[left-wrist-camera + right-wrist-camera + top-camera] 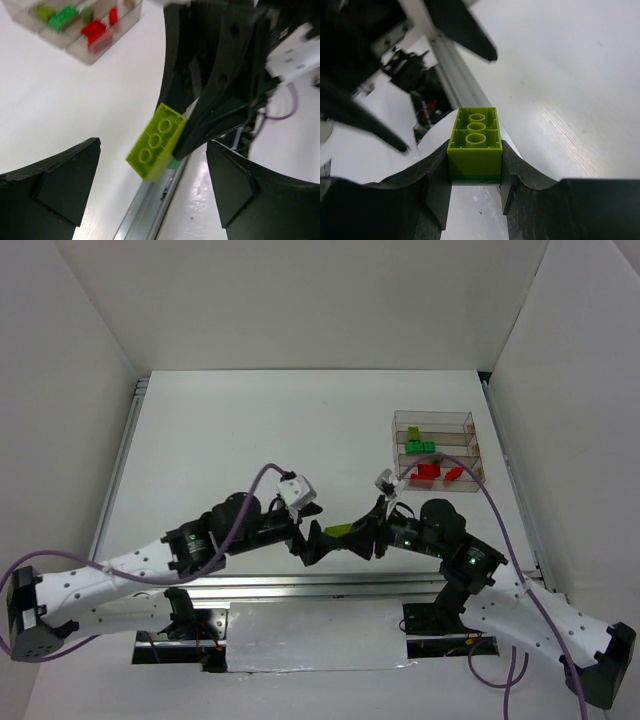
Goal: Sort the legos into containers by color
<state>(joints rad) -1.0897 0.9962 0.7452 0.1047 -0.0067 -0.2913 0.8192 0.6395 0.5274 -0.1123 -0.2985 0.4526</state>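
A yellow-green lego [475, 145] with a thin green layer [475, 177] on one face is clamped between the fingers of my right gripper [475, 170]. It hangs above the table's near edge [338, 531]. My left gripper [152, 160] stands wide open, one finger on either side of that lego [156, 141] and neither touching it. From overhead the two grippers meet tip to tip, left gripper [318, 540] and right gripper [365, 533]. The clear container tray [432, 416] sits at the back right, holding red legos [428, 471] and green legos [420, 448] in separate compartments.
A metal rail [300, 585] runs along the near table edge, right under the held lego [145, 210]. White walls [80, 390] enclose the table on three sides. Purple cables [250, 490] loop above both arms.
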